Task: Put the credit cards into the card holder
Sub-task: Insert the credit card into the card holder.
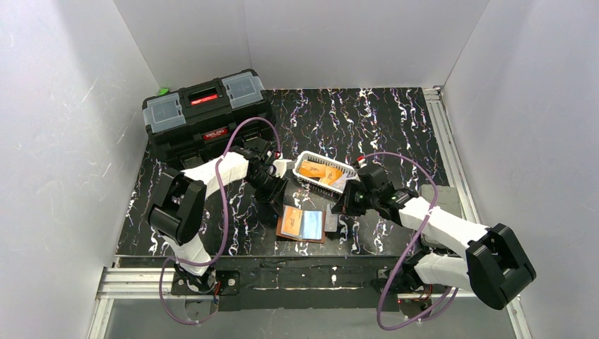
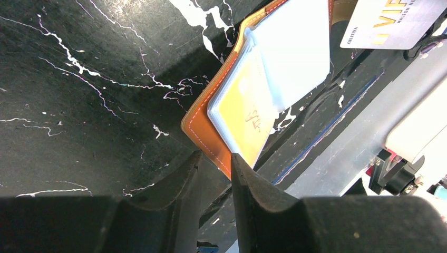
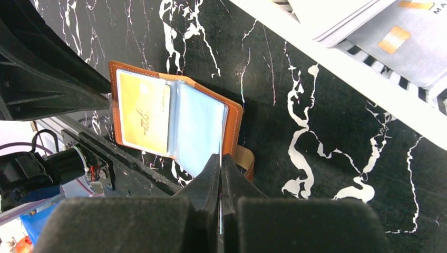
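Card holder (image 1: 302, 224): lies open and flat on the black marbled table (image 1: 367, 120), clear sleeves facing up.
Yellow card (image 3: 142, 113): tucked in the card holder's left sleeve.
Left gripper (image 2: 216, 161): fingers a narrow gap apart, tips at the card holder's corner on the yellow-card side.
Right gripper (image 3: 220, 161): fingers pressed together on a thin card (image 3: 219, 147) seen edge-on, at the card holder's edge by the snap tab (image 3: 245, 161).
Basket (image 1: 330, 159): white, just behind the card holder, with orange cards (image 1: 319, 171) inside.
Toolbox (image 1: 205, 113): black, well behind the card holder, to the left.

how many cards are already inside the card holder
1: a gold card in the left sleeve of the open card holder. The other sleeve looks empty; sleeves underneath may hide more.
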`<state>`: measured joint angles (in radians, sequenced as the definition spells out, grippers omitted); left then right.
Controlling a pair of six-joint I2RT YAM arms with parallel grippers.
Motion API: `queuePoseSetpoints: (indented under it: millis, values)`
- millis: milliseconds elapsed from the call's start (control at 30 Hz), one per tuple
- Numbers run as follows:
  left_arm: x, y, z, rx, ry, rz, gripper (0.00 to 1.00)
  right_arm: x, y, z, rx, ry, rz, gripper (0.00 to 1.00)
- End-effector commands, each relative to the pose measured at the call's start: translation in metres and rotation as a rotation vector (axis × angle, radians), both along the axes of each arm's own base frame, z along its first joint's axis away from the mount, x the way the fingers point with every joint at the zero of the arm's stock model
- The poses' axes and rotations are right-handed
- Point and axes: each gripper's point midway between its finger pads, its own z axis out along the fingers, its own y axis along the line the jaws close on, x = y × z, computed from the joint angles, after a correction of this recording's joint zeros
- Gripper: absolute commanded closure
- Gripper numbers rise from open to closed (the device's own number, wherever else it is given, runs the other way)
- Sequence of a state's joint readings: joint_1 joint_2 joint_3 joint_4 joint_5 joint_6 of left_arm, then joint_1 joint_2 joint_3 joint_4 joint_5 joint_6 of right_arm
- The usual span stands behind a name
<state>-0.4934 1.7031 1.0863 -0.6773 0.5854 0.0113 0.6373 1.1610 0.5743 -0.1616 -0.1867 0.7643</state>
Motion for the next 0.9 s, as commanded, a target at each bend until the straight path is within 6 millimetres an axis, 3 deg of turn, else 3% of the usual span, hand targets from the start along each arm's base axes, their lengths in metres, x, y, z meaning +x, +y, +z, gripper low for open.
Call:
queuePoseSetpoints:
  millis: [0,867]
  values:
    - [-0.003,-0.001,0.012,-0.027,-0.030,-0.010,0.76,0.007,0.011,0.005,0.047,-0.028,0.006,0.99]
    - [-0.003,-0.003,0.013,-0.032,-0.027,-0.005,0.78,0.005,0.017,-0.008,0.062,0.003,0.018,0.99]
